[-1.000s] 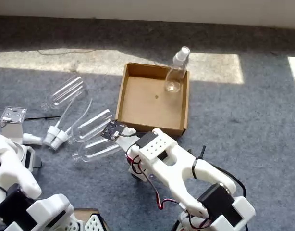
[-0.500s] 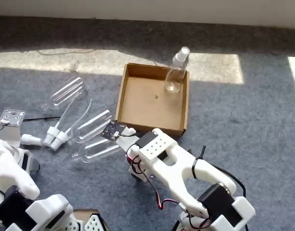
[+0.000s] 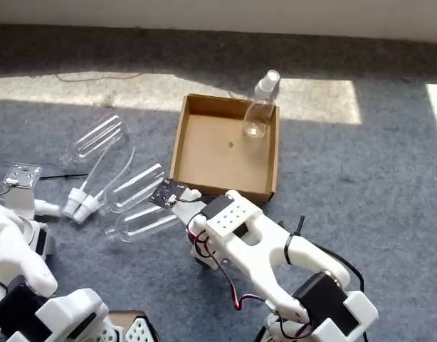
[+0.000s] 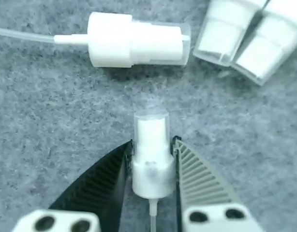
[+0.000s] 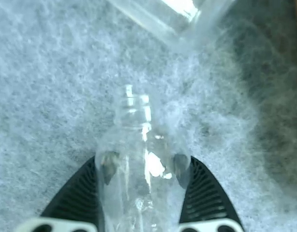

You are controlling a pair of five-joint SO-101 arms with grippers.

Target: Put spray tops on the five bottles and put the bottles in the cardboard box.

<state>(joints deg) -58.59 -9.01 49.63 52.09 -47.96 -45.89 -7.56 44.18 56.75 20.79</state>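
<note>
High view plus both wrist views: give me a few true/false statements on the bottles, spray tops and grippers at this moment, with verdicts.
1. A capped bottle stands inside the cardboard box. True.
2. The left gripper is shut on a spray top. True.
3. The right gripper is open and holds nothing. False: it is shut on a clear bottle.
4. Every bottle is already in the box. False: an uncapped bottle lies on the carpet beside the box.
5. The box lies tipped on its side. False: it sits flat, open side up.
</note>
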